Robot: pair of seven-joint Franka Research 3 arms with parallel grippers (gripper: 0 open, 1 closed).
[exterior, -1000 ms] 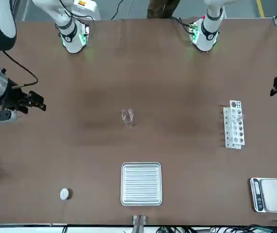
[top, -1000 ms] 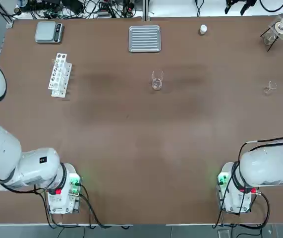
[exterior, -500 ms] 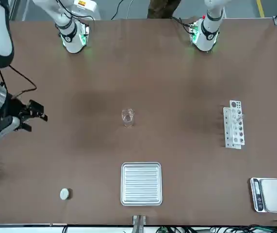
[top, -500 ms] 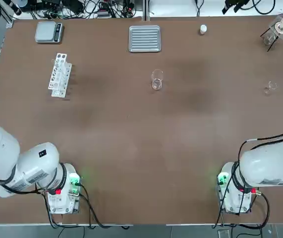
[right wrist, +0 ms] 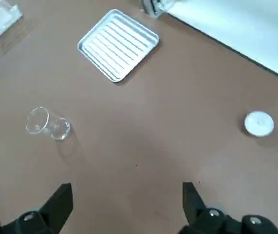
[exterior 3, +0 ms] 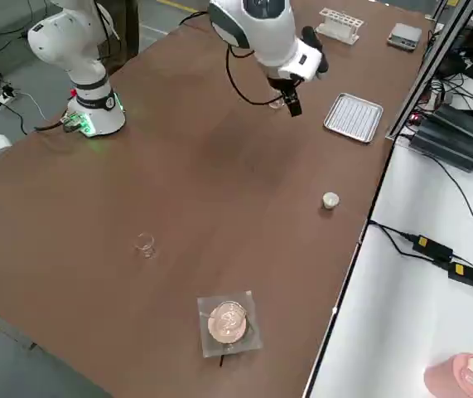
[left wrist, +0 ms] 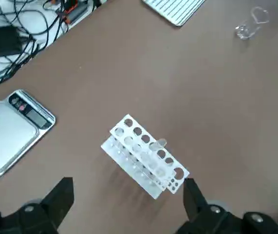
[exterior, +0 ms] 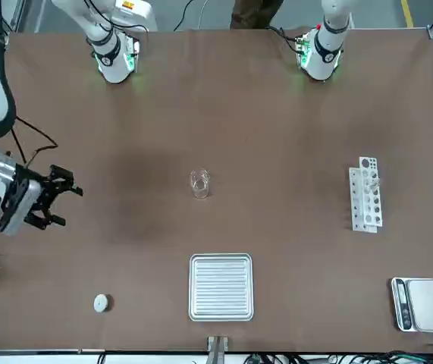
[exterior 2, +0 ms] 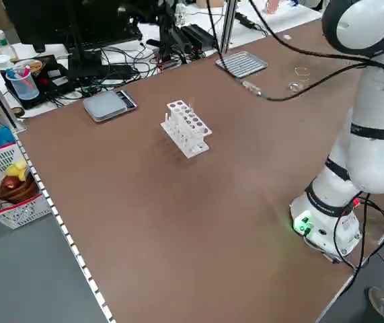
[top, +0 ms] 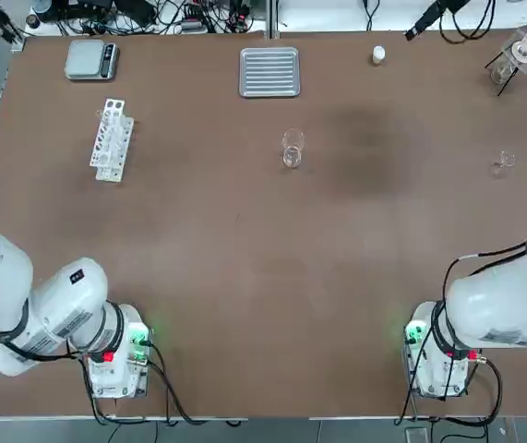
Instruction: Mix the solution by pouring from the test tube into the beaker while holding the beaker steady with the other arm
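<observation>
Both sets of jaws stand wide apart and hold nothing. Left gripper (left wrist: pixel 124 204) hangs above the white rack (left wrist: pixel 143 161) with jaws straddling it from on high, well clear; right gripper (exterior: pixel 55 197) is raised over the right part of the desk (top: pixel 245 277), well apart from the beaker (top: pixel 293 149), jaws spread and pointing toward the desk centre. In the right wrist view the right gripper's fingers (right wrist: pixel 58 202) frame bare desk, with the beaker off to one side beyond them. The test tube (left wrist: pixel 157 144) appears as a slim clear piece standing in the rack at the far left of the desk; it is faint, so this is a tentative reading. The beaker stands upright near the centre of the desk, slightly toward the far side, just this side of the ribbed metal tray (top: pixel 269 71). A scale (top: pixel 90 59) sits at the far left corner, a small white cap (top: pixel 378 55) at the far right, a stoppered flask on a stand (top: pixel 514 57) in the far right corner, a smaller glass piece (top: pixel 503 164) near the right edge. Progress: nothing done yet; tube ungrasped, beaker unheld, no pour. Remaining, by my judgement: take the tube, steady the beaker, tip the tube over it. Pose: left arm reaches out over the desk's left side; right arm arches up along the right side, wrist bent downward.
</observation>
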